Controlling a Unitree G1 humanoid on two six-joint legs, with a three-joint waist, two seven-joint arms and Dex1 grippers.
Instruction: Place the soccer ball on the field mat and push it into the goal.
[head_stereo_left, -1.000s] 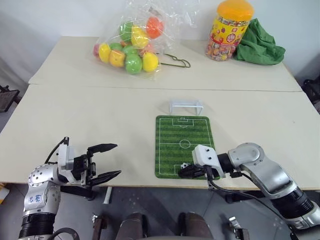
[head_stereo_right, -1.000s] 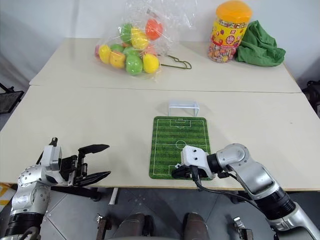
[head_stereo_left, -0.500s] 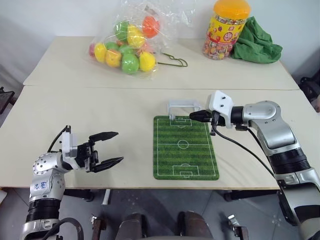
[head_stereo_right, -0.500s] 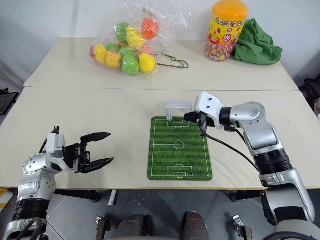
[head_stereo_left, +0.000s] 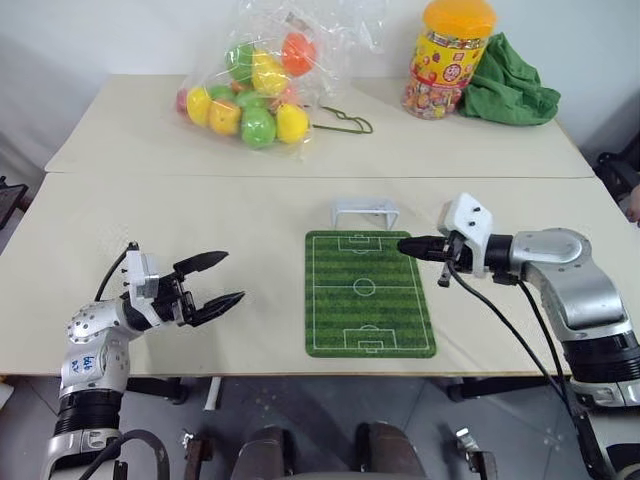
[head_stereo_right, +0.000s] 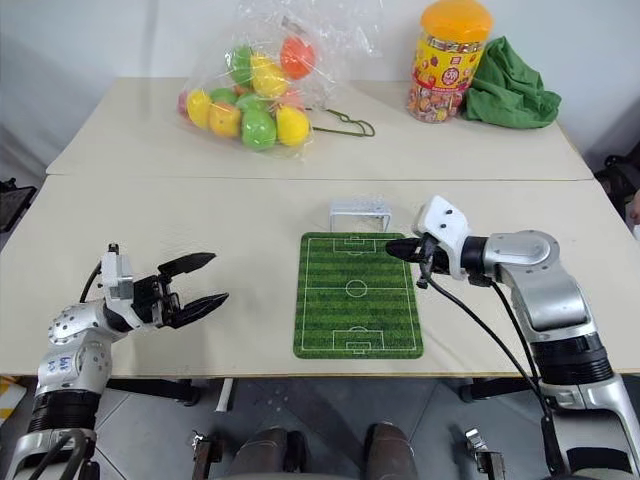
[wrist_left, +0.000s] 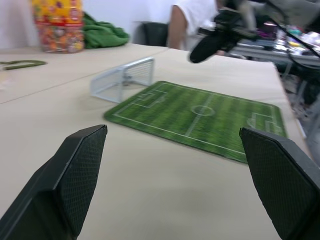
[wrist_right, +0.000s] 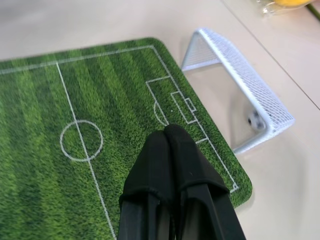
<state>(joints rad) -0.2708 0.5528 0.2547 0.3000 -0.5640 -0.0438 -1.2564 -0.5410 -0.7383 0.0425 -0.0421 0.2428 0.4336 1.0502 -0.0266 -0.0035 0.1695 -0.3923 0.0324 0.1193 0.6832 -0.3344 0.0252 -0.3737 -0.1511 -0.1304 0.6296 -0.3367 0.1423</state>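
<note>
The soccer ball (wrist_right: 255, 120) was seen inside the goal (wrist_right: 240, 87), beyond the field mat's (head_stereo_left: 368, 294) far edge. Right gripper (head_stereo_left: 403, 244) jaws were pressed together, left gripper (head_stereo_left: 226, 279) jaws spread.

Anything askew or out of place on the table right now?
Nothing stands out. The goal stands upright at the field mat far end, with the soccer ball inside its net. The mat lies flat and square.

The left gripper (head_stereo_left: 218, 281) hovers low near the table's front left edge, fingers spread wide apart. The right gripper (head_stereo_left: 404, 244) reaches in from the right edge, fingers pressed together, held above the tabletop.
</note>
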